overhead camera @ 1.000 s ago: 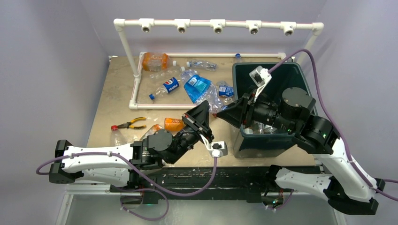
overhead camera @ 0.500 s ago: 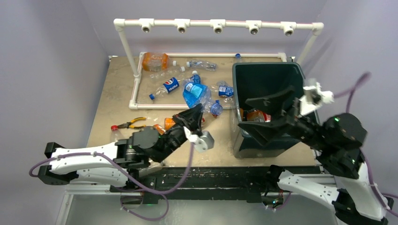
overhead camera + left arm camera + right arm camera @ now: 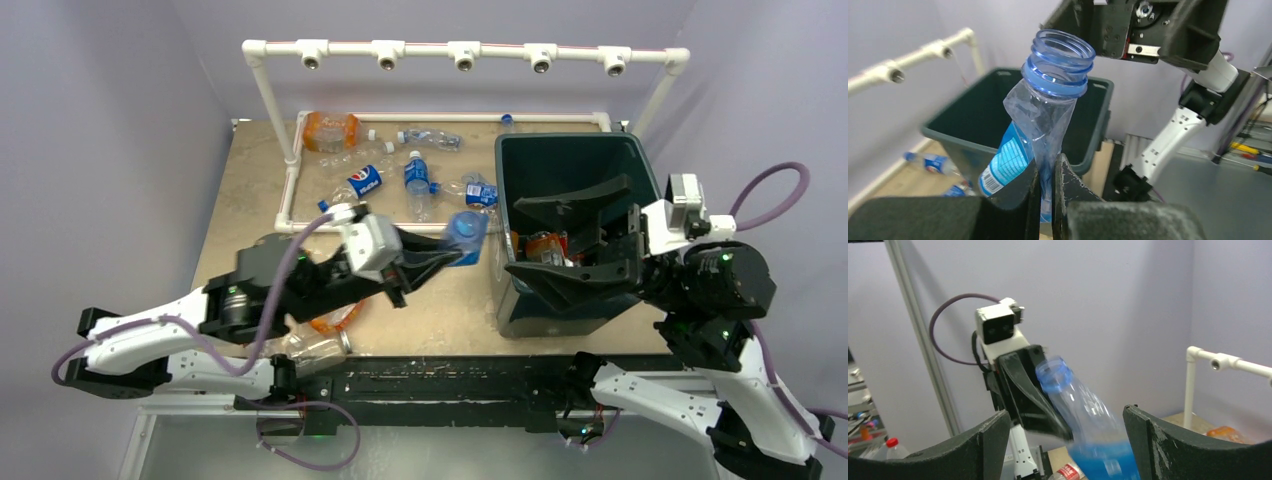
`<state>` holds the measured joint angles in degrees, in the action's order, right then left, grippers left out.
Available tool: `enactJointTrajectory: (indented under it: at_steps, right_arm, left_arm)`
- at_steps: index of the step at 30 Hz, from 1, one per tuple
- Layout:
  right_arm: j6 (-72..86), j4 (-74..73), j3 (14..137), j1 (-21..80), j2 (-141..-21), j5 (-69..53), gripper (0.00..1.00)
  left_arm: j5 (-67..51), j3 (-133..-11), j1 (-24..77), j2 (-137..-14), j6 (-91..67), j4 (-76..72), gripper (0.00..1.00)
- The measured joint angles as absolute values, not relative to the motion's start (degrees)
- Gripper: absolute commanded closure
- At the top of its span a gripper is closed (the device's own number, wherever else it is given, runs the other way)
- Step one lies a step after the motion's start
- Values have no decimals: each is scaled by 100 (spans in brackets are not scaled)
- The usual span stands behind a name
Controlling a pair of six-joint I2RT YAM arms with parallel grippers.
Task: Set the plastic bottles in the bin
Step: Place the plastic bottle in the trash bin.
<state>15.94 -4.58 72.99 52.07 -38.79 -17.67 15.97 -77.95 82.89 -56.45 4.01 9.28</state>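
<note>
Left gripper (image 3: 450,257): jaws pinched almost together on the crushed lower body of a capless blue-tinted bottle (image 3: 466,232). In the left wrist view the flattened plastic is squeezed between the two pads, and a blue label shows just above the grip. The bottle's long axis stands across the line of the fingers, with its open neck pointing up and raised off the table. The bin (image 3: 628,150) lies directly right of the bottle. From overhead, the neck sits just left of the bin's left wall, close to the rim but not yet over the opening. Judgement: the coming move turns on this offset, so carry further right before letting go, otherwise it may drop outside the wall. Right gripper (image 3: 520,238): jaws wide with nothing in them, hanging over the near half of the bin and facing left toward the bottle. It is nearer the bin, but the left arm has the load. One orange-labelled bottle (image 3: 545,246) already lies inside. The loose bottles (image 3: 415,186) lie at the left, some within the white pipe frame (image 3: 290,190) and others in front of it.
</note>
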Motion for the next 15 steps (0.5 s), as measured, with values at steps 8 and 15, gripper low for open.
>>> enactJointTrajectory:
  at_steps: [8, 15]
  right_arm:
    - [1601, 14, 7271, 5207, -4134, -2228, 15]
    - [1448, -104, 7498, 5210, -4276, -2064, 16]
  left_arm:
    - [-27, -7983, 7116, -6479, -867, 1492, 100]
    - [-471, -7983, 7094, -6458, -1232, 1415, 100]
